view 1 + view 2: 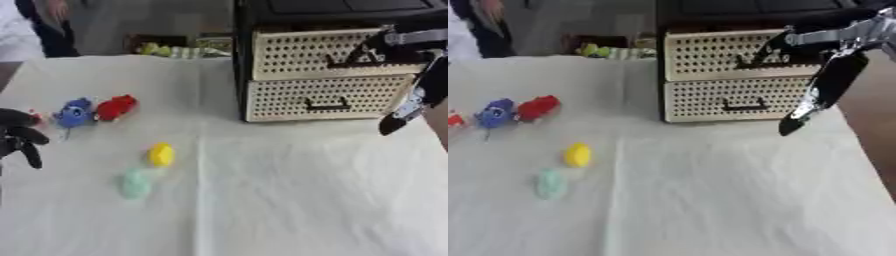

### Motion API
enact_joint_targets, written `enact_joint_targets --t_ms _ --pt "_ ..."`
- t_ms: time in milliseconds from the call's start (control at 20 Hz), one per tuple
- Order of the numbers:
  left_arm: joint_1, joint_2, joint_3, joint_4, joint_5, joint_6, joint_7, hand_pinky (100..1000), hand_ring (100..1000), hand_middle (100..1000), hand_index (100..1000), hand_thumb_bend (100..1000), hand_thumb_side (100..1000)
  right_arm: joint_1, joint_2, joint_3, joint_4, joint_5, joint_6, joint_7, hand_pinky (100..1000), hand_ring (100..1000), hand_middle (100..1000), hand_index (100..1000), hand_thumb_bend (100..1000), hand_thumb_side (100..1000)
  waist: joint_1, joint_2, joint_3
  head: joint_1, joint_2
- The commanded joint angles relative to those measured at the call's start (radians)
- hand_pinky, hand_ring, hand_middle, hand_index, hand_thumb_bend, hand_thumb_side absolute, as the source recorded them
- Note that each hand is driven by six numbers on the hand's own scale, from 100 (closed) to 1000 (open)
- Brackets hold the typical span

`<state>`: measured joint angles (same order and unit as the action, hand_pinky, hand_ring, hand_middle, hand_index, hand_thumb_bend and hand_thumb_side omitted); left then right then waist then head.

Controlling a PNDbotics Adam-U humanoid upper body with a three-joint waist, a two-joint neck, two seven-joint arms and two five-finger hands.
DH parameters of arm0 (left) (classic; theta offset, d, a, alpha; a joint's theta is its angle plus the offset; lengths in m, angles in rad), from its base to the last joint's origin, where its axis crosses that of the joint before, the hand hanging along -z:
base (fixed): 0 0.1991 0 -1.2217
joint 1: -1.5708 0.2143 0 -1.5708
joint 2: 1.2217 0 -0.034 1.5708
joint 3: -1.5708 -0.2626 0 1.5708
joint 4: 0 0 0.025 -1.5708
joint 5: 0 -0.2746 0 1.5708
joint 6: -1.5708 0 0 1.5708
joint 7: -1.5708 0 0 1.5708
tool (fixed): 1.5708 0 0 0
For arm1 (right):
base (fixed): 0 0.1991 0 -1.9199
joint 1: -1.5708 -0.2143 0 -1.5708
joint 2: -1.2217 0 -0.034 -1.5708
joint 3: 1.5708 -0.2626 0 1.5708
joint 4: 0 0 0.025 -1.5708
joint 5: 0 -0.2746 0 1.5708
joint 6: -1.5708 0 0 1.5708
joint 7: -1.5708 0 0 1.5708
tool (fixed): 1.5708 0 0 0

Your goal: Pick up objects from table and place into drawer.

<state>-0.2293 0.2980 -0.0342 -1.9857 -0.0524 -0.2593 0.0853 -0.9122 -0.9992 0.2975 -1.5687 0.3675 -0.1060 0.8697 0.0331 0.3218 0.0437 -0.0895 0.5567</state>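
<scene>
Several small toys lie on the white cloth at the left: a blue one, a red one, a yellow one and a pale green one. A tiny red and white thing sits further left. The black drawer unit with two perforated cream fronts stands at the back right. My right hand hangs nearly closed in front of it, long fingers pointing down, its thumb side near the top drawer's handle. My left hand hangs open at the left edge, beside the blue toy.
A person stands at the far left corner, touching nothing. Yellow-green items lie behind the table's back edge. The table's right edge runs close past the drawer unit.
</scene>
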Motion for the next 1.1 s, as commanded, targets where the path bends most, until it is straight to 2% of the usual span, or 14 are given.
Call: enact_joint_targets --t_ms 50,500,850,1100 --pt "-0.011 0.010 0.002 -0.014 0.000 -0.001 -0.002 277 501 571 659 100 716 -0.006 -0.042 -0.010 -0.017 0.020 -0.002 -0.009 100 100 100 876 820 508 -0.003 -0.015 0.000 -0.002 -0.011" --pt "-0.012 0.008 0.000 -0.014 0.000 0.002 -0.006 277 501 571 658 100 717 0.004 -0.044 -0.009 -0.019 0.032 -0.003 -0.019 100 100 100 874 817 503 -0.003 -0.012 0.002 -0.003 -0.015" --pt "-0.013 0.007 0.000 -0.014 0.000 0.002 -0.006 277 502 572 658 100 717 0.012 -0.061 -0.041 -0.051 0.059 0.012 -0.104 100 100 100 879 807 514 -0.002 -0.011 0.002 -0.002 -0.015" --pt "-0.014 0.006 0.000 -0.014 0.000 0.001 -0.006 276 502 572 657 100 717 0.019 -0.078 -0.070 -0.080 0.048 0.024 -0.134 100 100 100 879 809 516 0.000 -0.008 0.002 -0.001 -0.011"
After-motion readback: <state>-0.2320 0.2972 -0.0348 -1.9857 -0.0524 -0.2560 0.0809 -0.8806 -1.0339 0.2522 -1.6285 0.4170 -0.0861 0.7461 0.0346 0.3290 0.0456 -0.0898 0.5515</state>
